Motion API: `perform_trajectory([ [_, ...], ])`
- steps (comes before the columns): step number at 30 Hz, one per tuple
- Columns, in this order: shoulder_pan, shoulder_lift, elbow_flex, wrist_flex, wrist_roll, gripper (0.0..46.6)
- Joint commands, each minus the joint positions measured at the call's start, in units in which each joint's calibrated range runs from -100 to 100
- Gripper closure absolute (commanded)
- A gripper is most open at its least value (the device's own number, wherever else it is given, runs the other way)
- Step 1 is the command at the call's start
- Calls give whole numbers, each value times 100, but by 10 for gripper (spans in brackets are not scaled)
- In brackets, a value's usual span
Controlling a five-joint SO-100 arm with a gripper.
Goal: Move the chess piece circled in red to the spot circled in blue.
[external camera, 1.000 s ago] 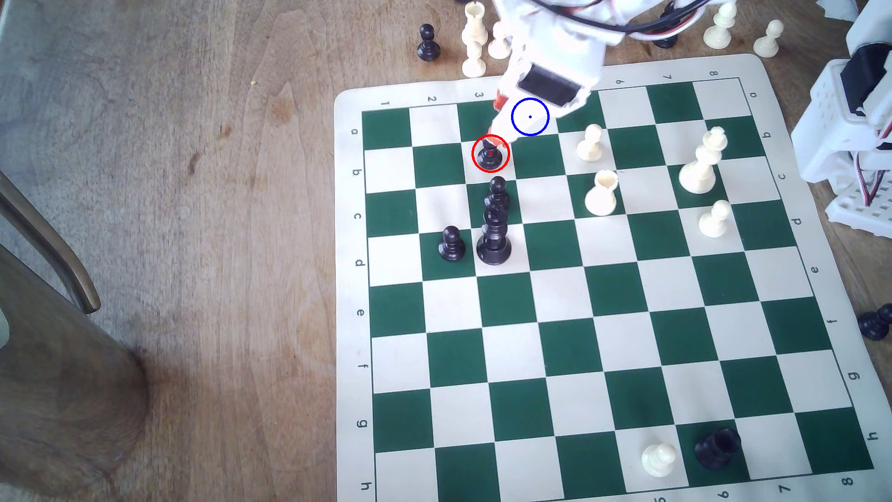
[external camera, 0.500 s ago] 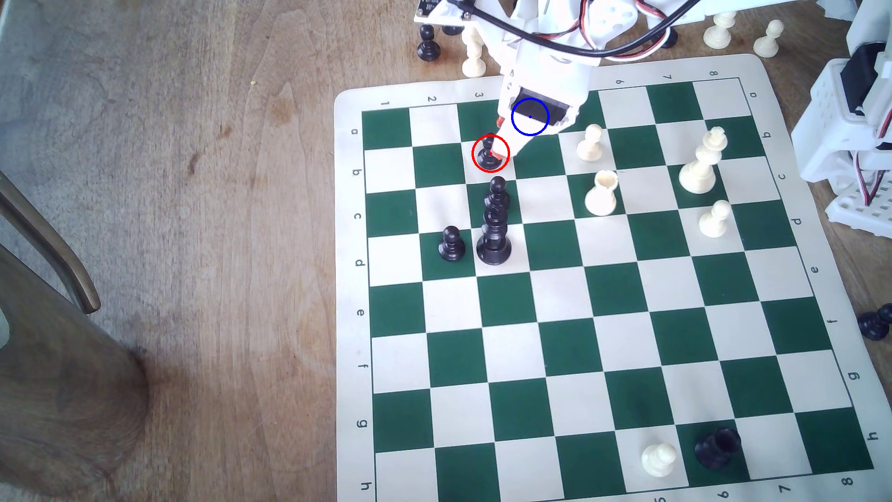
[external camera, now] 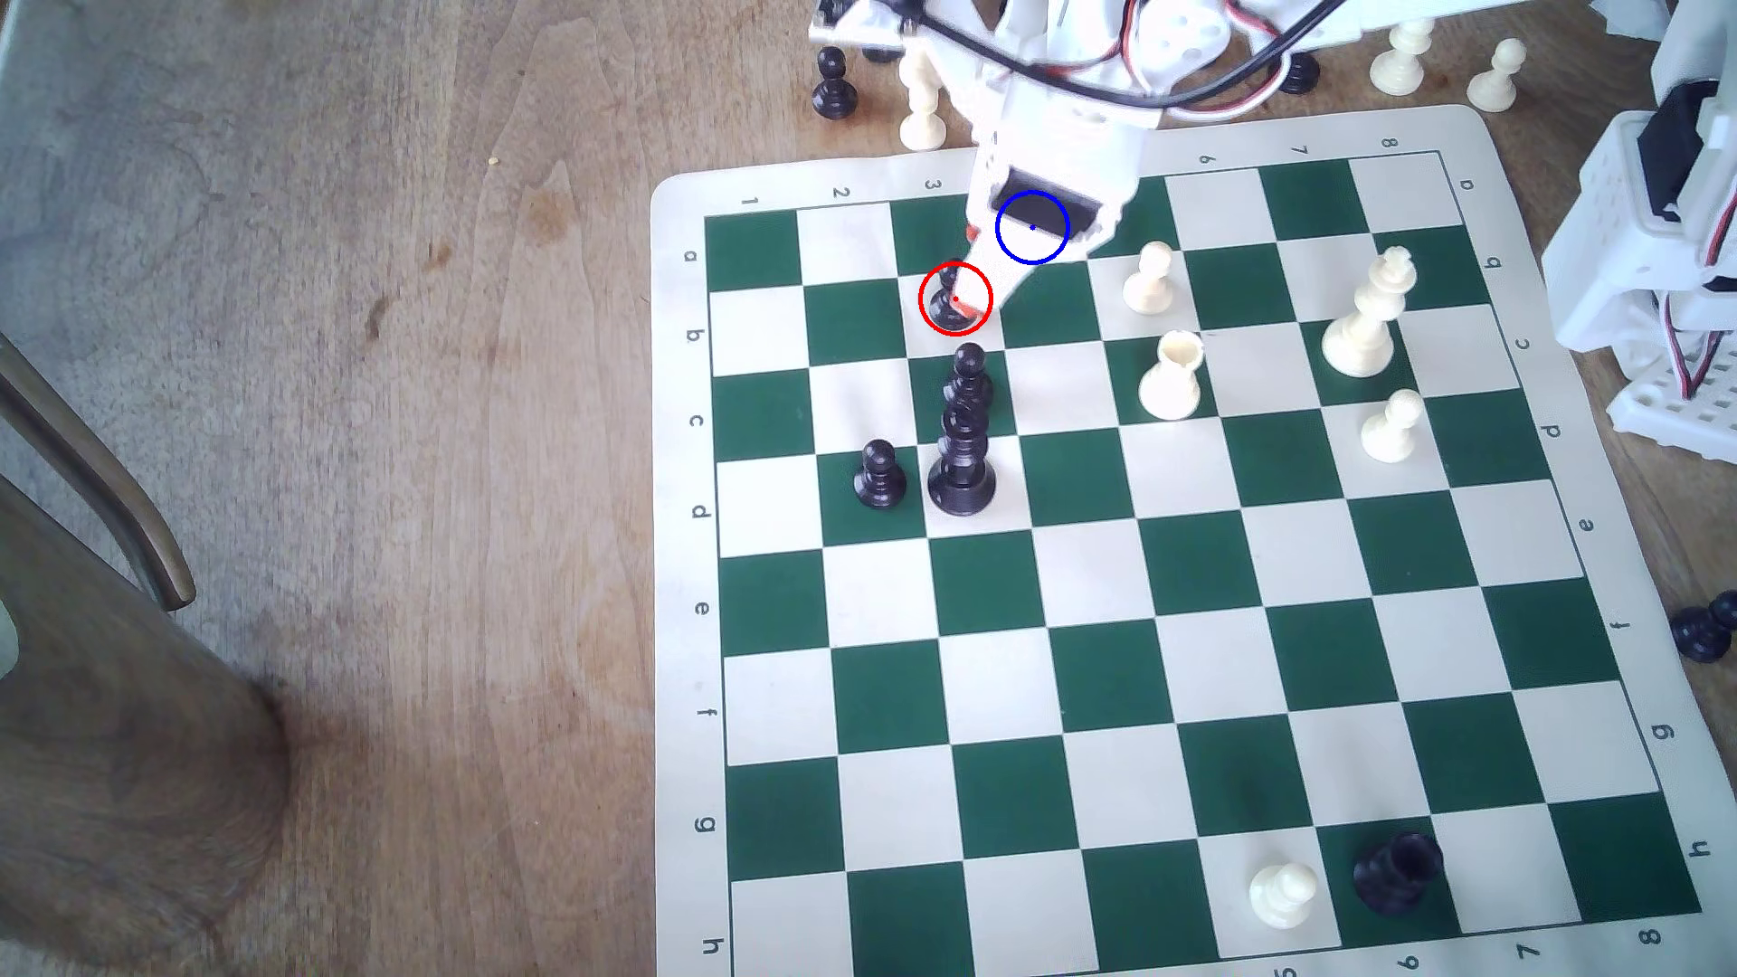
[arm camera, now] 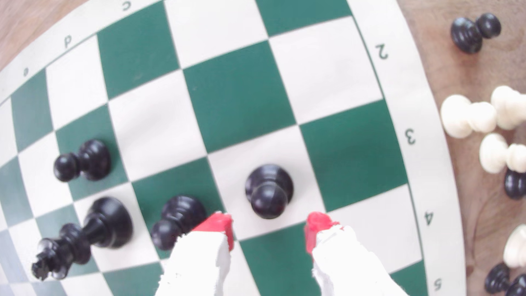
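Observation:
The chess piece (external camera: 947, 302), a small black pawn in the red ring, stands on a cream square near the board's far edge. In the wrist view the pawn (arm camera: 269, 189) stands upright just ahead of my gripper (arm camera: 269, 224). The gripper is open, its two red fingertips (arm camera: 220, 223) spread wider than the pawn and holding nothing. In the exterior view my gripper (external camera: 970, 268) leans down beside the pawn from the right. The spot's blue ring (external camera: 1032, 226) lies over the gripper's body, so that cream square (arm camera: 375, 227) is mostly covered there.
Close in front of the ringed pawn stand another black pawn (external camera: 968, 371), a tall black piece (external camera: 961, 470) and a third black pawn (external camera: 879, 474). White pieces (external camera: 1149, 279) stand to the exterior view's right. Spare pieces (external camera: 923, 103) crowd the table beyond the board's far edge.
Over the last second the gripper dropped and reached forward, bringing a red fingertip down beside the pawn. The pawn has not moved.

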Motion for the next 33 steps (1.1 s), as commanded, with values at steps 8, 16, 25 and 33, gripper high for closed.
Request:
perform_trajectory([
  [8, -23, -6, 29, -438, -20, 332],
  [16, -62, -6, 165, -823, -137, 327],
  [25, -148, -32, 247, -856, -166, 334],
  [33, -140, -32, 256, -946, -171, 334],
])
